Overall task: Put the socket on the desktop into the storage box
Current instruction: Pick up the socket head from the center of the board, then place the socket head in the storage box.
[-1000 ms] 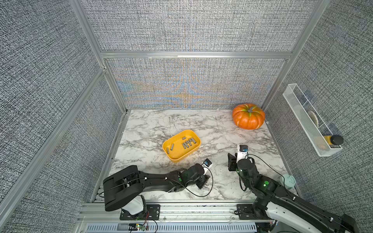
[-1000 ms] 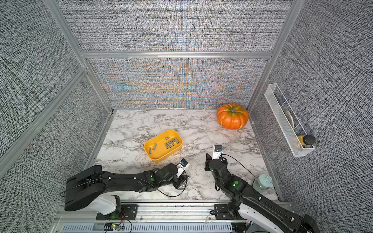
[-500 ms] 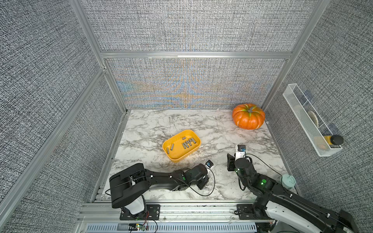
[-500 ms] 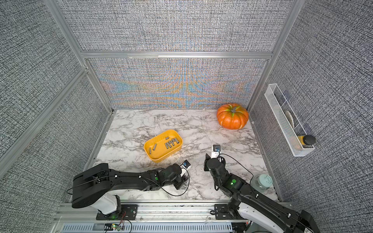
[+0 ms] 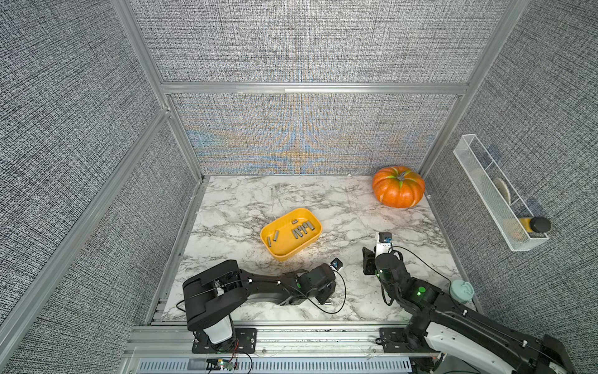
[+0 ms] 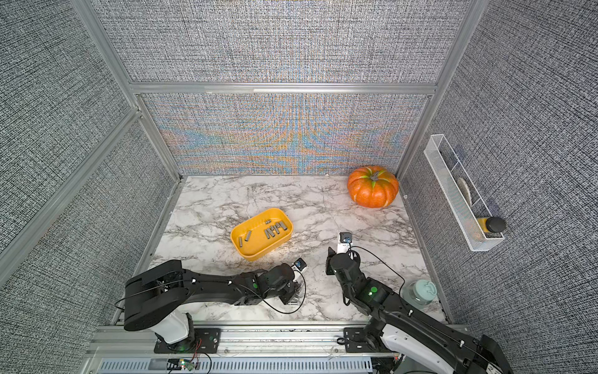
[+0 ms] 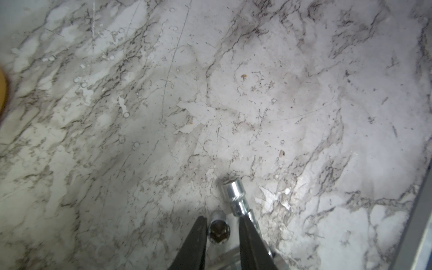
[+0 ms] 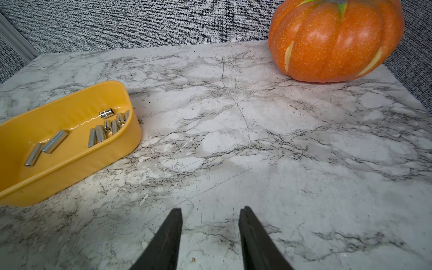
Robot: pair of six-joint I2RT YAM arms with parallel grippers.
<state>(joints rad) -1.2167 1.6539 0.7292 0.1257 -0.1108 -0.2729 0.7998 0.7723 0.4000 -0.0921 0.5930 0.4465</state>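
Socket [image 7: 219,231] stands on end on the desktop [image 7: 140,117], hex mouth toward the left wrist camera, between the 2 fingers of the left gripper [image 7: 222,218]. One finger [image 7: 198,236] touches its side, while the other [image 7: 246,236] stands just clear of it. The jaws are narrowly apart around the socket, not clamped on it. A 2nd socket [image 7: 235,196] lies on its side just outside that clear finger, right at its tip.

In both top views the left arm stretches low along the near edge of the desktop [image 5: 242,200], with its gripper [image 5: 326,295] down near the front middle. The box [image 5: 284,255] sits apart from it, farther back and left of centre. Several more sockets lie flat in the box [image 8: 70,168]: 2 at one end and a cluster at the other.

The right gripper [image 8: 210,209] is over bare marble to the right of the box, jaws apart with nothing between them. A pumpkin [image 5: 398,187] sits in the far right corner.
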